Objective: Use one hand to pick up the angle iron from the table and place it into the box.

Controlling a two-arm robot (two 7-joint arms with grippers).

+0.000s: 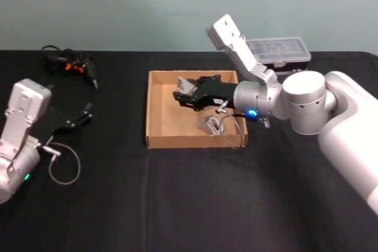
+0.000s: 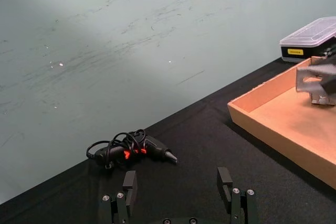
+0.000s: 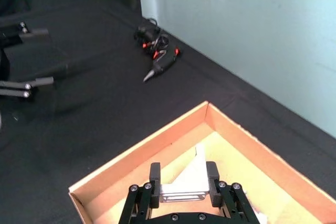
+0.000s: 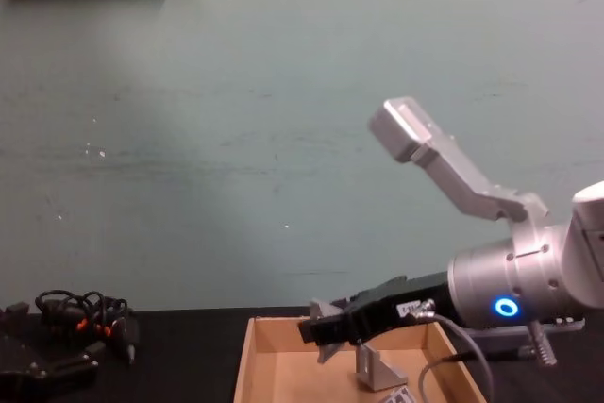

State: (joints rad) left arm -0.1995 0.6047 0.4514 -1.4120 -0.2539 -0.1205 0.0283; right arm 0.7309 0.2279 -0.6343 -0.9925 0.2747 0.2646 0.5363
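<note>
Angle iron [image 3: 185, 184] sits clamped between the fingers of our right pincer [image 1: 184, 95], which hangs over the inside of the box [image 1: 158, 101] at the middle of the head view, a little above the cardboard floor. We hold it there, we judge, so the piece clears the low walls before we let it down. In the chest view another bracket [image 4: 376, 367] already rests on the floor just below the pincer, so the free room lies toward the box's left half, where bare cardboard shows. The near wall and the left wall are close but not touching the pincer. Beyond the box, our left pincer [image 1: 75, 117] hangs spread and empty at the left edge of the head view, above the counter [image 1: 189, 205], well apart. A black tool with cable [image 1: 71, 63] lies upper left, and a clear-lidded case [image 1: 283, 51] stands behind the box.
</note>
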